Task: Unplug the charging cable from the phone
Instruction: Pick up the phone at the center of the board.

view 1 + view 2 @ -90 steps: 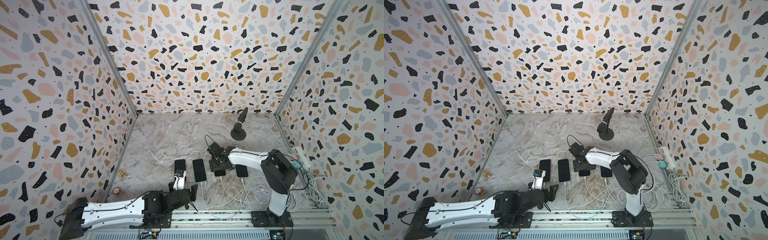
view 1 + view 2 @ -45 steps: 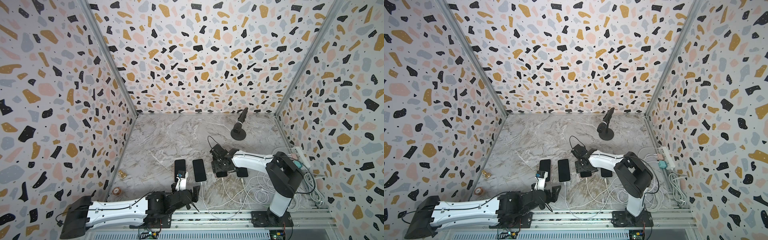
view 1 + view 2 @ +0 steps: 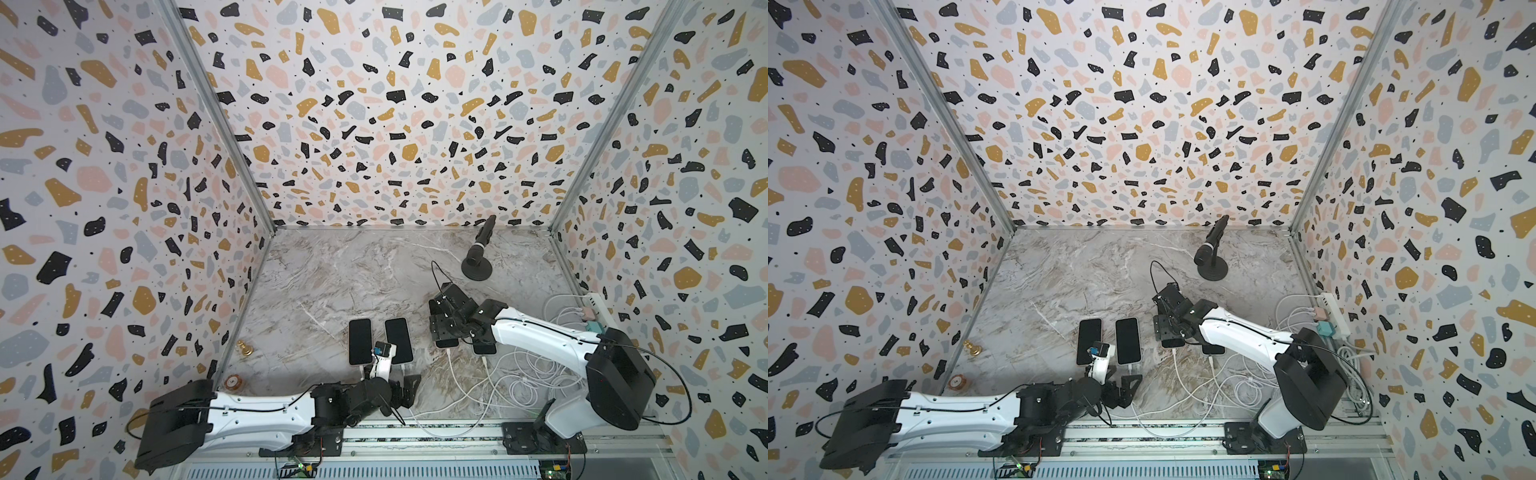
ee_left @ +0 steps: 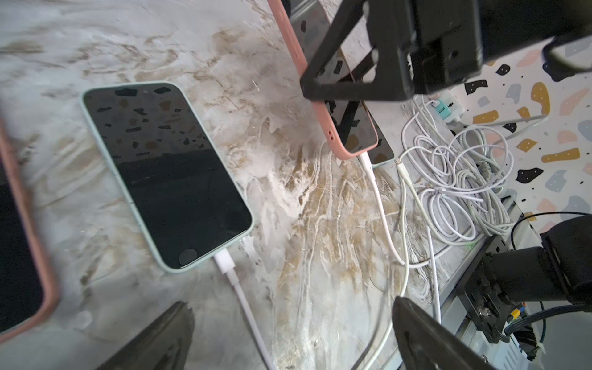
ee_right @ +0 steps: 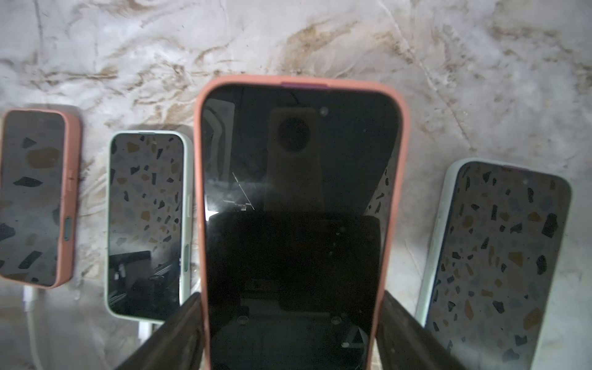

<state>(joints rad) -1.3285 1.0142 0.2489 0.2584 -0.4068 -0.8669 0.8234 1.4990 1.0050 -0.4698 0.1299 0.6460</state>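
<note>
Right wrist view has my right gripper [image 5: 291, 302] clamped across the long edges of the glossy, black-screened pink-cased phone [image 5: 298, 192]. That phone sits just beside the mint-green-cased phone [image 5: 145, 224] and is tipped up off the veined marble surface [image 5: 448, 80], plug end lowest. From the left wrist view, the thin white charging cable [image 4: 381, 205] is seated in the pink-cased phone's low end, while my left gripper [image 4: 291, 306] hangs wide and empty near the mint-green-cased phone's own plug end. I judge the step in hand is bringing the left gripper to the plug. I'd move the left gripper across from the mint-green-cased phone, pinch the stiff white plug body rather than the soft cord, and draw straight along the phone's length. The right gripper should hold firm throughout, so nothing bends in the port.
</note>
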